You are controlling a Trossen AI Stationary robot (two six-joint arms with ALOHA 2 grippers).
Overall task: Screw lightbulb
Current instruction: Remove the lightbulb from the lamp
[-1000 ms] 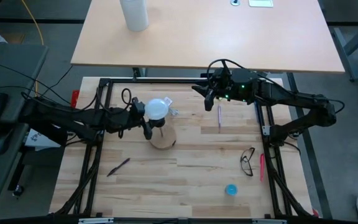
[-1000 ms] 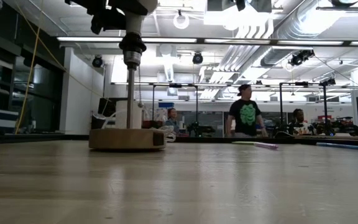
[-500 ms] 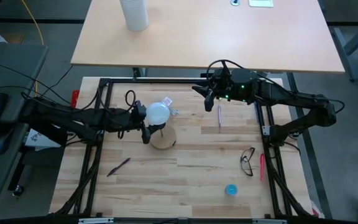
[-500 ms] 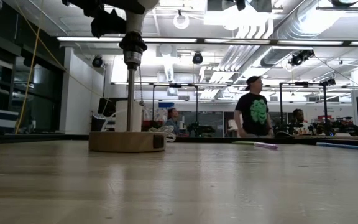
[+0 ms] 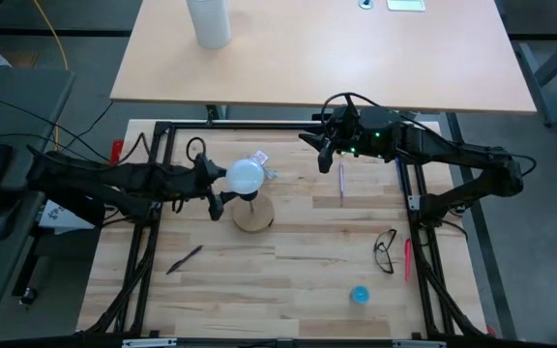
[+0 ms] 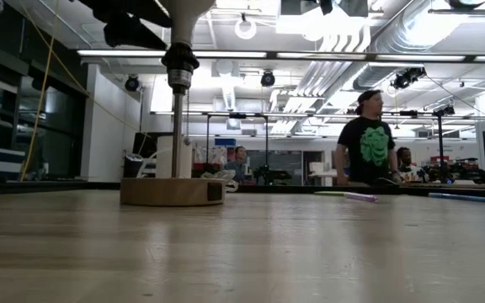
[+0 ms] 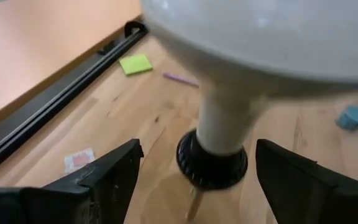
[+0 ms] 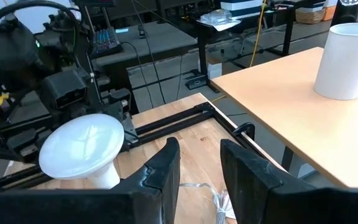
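Observation:
The white lightbulb [image 5: 245, 175] stands upright with its screw base in the black socket [image 7: 211, 163] on the post of the round wooden disc [image 5: 253, 217]. It also shows in the left wrist view [image 7: 260, 37] and the low view [image 6: 183, 21]. My left gripper [image 5: 213, 188] is open, just left of the bulb. Its two fingers [image 7: 107, 177] stand apart on either side of the bulb's neck and socket, without touching. My right gripper [image 5: 325, 155] waits at the table's far side, slightly open and empty.
A purple pen [image 5: 341, 181] lies right of the bulb. Glasses [image 5: 385, 251], a red pen [image 5: 407, 259] and a blue cap [image 5: 359, 295] lie at the near right, and a black pen [image 5: 184, 259] at the near left. A tall white cylinder [image 5: 209, 21] stands on the far table. A person [image 6: 367, 143] is in the room.
My left gripper has moved only a little and is still close to the bulb's globe. The bulb has stayed upright in the socket. The person in the room has walked toward the right.

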